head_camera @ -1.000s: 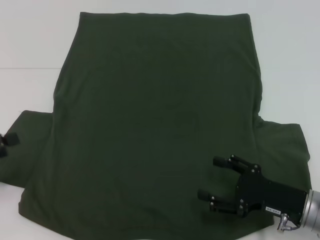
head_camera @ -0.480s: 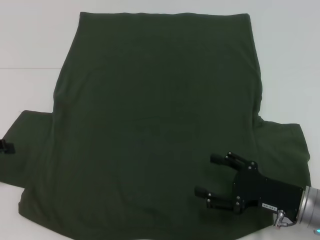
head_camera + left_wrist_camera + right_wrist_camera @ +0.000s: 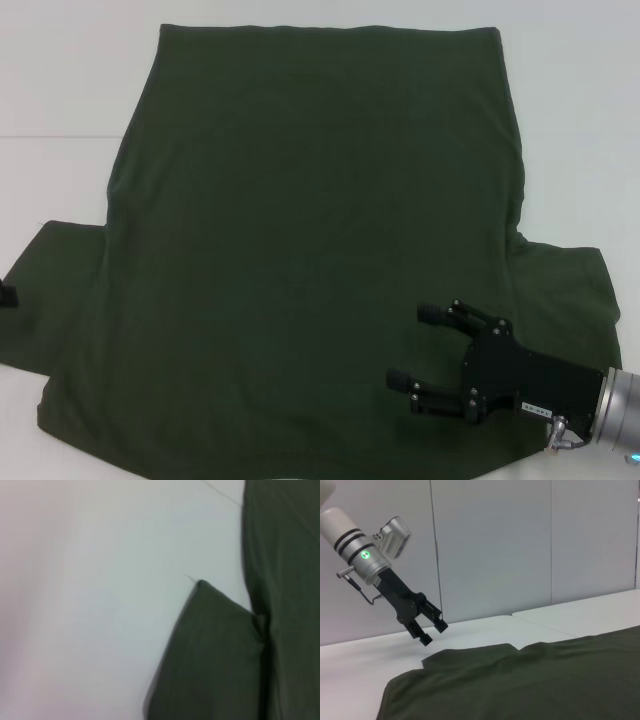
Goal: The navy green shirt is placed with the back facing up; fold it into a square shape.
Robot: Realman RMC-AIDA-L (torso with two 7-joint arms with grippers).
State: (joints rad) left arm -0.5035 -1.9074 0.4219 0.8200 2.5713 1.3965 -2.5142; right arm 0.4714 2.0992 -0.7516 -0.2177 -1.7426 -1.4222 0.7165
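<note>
Head overhead, wrists low, perhaps sharing shirt (image 3: 310, 220)

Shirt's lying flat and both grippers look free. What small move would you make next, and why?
Probably bring the left gripper down onto the left sleeve. It hangs open above that sleeve's outer edge, holding nothing, and the navy green shirt lies spread flat with no fold started. The right gripper is open above the body near the right sleeve.
</note>
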